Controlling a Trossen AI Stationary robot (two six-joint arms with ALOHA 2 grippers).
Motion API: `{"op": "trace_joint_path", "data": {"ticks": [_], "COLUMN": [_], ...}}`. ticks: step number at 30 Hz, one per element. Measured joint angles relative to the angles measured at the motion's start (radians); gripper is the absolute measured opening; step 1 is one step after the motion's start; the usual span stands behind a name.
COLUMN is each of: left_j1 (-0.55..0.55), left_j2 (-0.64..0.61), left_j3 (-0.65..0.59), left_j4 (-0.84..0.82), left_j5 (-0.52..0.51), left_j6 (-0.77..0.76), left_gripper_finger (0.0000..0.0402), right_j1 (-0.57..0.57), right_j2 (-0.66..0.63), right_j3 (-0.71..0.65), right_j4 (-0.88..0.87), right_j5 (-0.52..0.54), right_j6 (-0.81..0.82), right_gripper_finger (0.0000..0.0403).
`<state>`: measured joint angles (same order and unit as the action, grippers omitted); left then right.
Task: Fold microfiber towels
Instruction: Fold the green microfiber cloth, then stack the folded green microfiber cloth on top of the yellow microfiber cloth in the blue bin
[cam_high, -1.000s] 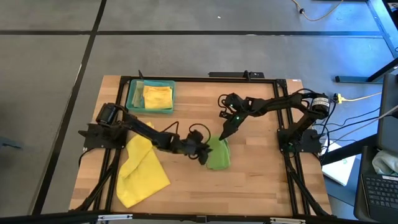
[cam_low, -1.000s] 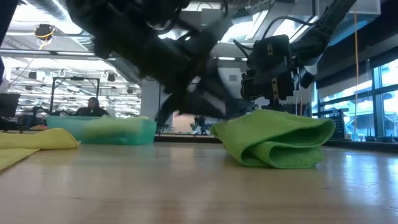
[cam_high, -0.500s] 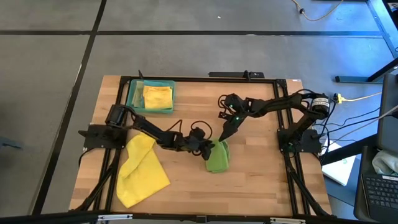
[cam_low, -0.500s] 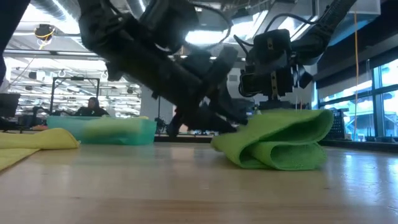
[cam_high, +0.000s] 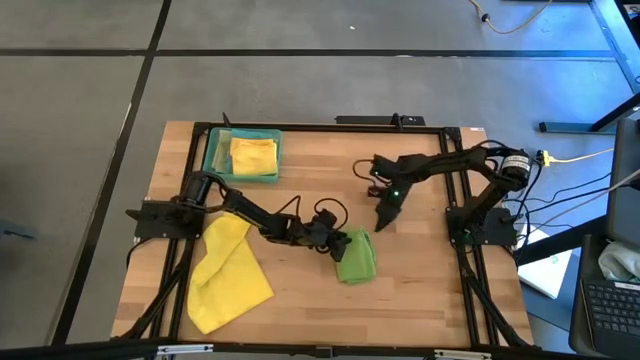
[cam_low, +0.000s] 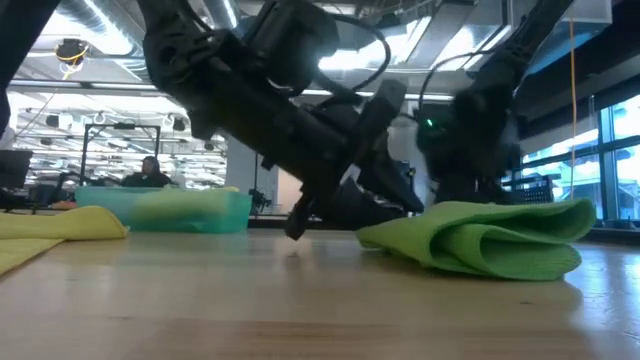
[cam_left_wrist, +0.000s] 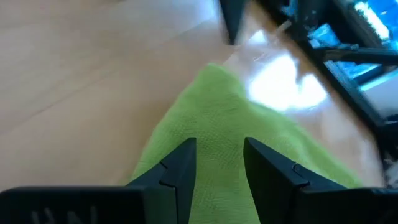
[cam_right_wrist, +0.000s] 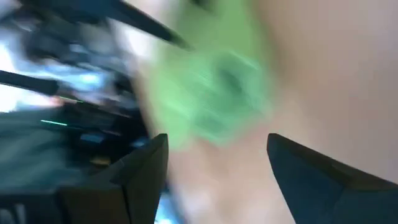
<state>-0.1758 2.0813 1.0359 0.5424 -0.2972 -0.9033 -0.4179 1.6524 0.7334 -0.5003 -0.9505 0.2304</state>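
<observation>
High view shows the bright green folded microfiber towel (cam_high: 356, 257) lying on the wooden table (cam_high: 420, 300) at lower centre of the frame, with the left gripper (cam_high: 340, 245) at its left edge, fingers (cam_left_wrist: 180, 171) narrowly parted on top of the cloth and clamping nothing that I can make out. The right gripper (cam_high: 384, 217) hangs just above and right of the towel, clear of it, its fingers (cam_right_wrist: 140, 174) spread wide and empty. A limp yellow microfiber towel (cam_high: 225, 272) sprawls at lower left, and another folded yellow cloth (cam_high: 252, 155) sits inside the translucent teal rectangular tray (cam_high: 212, 158) at upper left.
</observation>
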Motion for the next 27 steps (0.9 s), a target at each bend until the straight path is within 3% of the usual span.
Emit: {"op": "trace_joint_path", "data": {"ticks": [2, 5, 13, 16, 20, 24, 27], "left_j1": [-0.004, -0.010, -0.018, -0.053, -0.129, -0.207, -0.232], "left_j2": [-0.017, -0.036, -0.138, -0.192, -0.219, -0.213, -0.207], "left_j3": [0.000, 0.001, 0.001, 0.001, 0.001, 0.001, 0.000], "left_j4": [0.000, -0.018, -0.121, -0.183, -0.228, -0.235, -0.242], "left_j5": [0.003, 0.004, 0.115, 0.126, 0.130, 0.091, -0.015], "left_j6": [-0.003, -0.003, -0.012, -0.012, -0.019, -0.025, -0.029], "left_gripper_finger": [0.0126, 0.0126, 0.0126, 0.0126, 0.0126, 0.0126, 0.0126], "right_j1": [-0.009, -0.014, 0.068, 0.117, 0.167, 0.207, 0.236], "right_j2": [0.000, 0.000, -0.002, -0.006, -0.008, -0.006, -0.003], "right_j3": [-0.001, -0.005, -0.106, -0.160, -0.222, -0.250, -0.254], "right_j4": [-0.114, -0.087, 0.272, 0.428, 0.632, 0.779, 0.816], "right_j5": [0.095, 0.117, 0.135, 0.127, 0.192, 0.292, 0.333], "right_j6": [-0.135, -0.179, -0.019, 0.064, 0.166, 0.224, 0.236], "right_gripper_finger": [0.0275, 0.0275, 0.0275, 0.0275, 0.0275, 0.0275, 0.0275]}}
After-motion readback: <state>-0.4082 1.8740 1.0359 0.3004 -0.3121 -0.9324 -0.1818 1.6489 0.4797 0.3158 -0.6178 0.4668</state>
